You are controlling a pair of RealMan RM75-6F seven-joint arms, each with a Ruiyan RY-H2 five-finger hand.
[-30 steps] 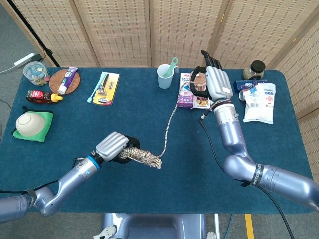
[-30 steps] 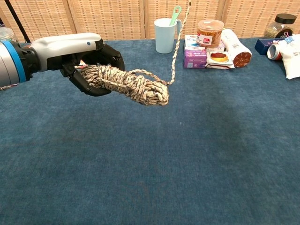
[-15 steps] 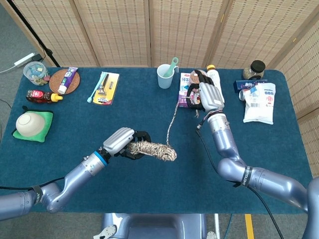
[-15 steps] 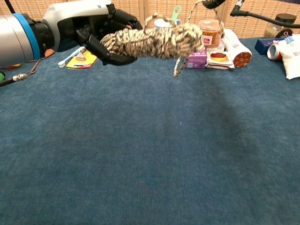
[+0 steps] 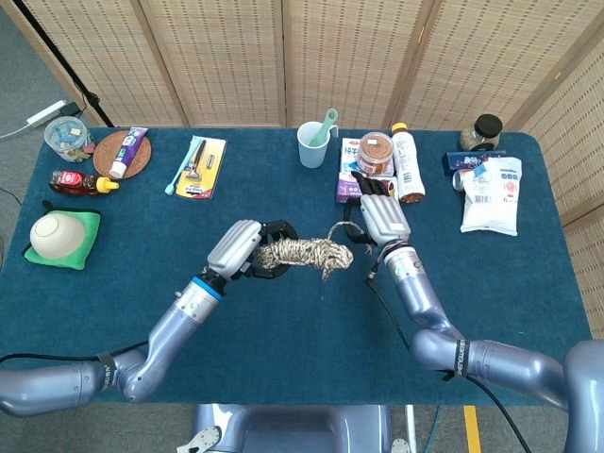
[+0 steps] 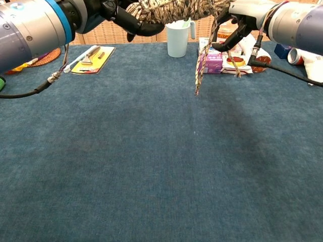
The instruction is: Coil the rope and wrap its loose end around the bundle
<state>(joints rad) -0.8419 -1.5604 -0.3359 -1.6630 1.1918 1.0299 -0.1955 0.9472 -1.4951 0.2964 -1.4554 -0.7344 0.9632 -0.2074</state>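
Observation:
A speckled beige rope bundle [image 5: 302, 253] hangs in the air over the middle of the blue table [image 5: 283, 330]. My left hand [image 5: 247, 250] grips its left end. My right hand [image 5: 377, 219] is close to the bundle's right end and holds the loose strand [image 5: 340, 229] that leads off it. In the chest view the bundle [image 6: 176, 7] sits at the top edge between my left hand [image 6: 116, 12] and my right hand [image 6: 247, 10]. A short tail of the loose end [image 6: 202, 65] dangles below them, clear of the table.
Behind the hands stand a pale cup [image 5: 311, 143] with a green spoon, snack boxes [image 5: 354, 175], a jar and a bottle [image 5: 408, 170]. A white bag [image 5: 491, 193] lies at the right. A razor pack [image 5: 200, 166], toothpaste and a bowl [image 5: 52, 234] are to the left.
My left hand lifted the bundle and carried it right and farther out. My right hand came down from the snack boxes toward it, so the strand between them is now short.

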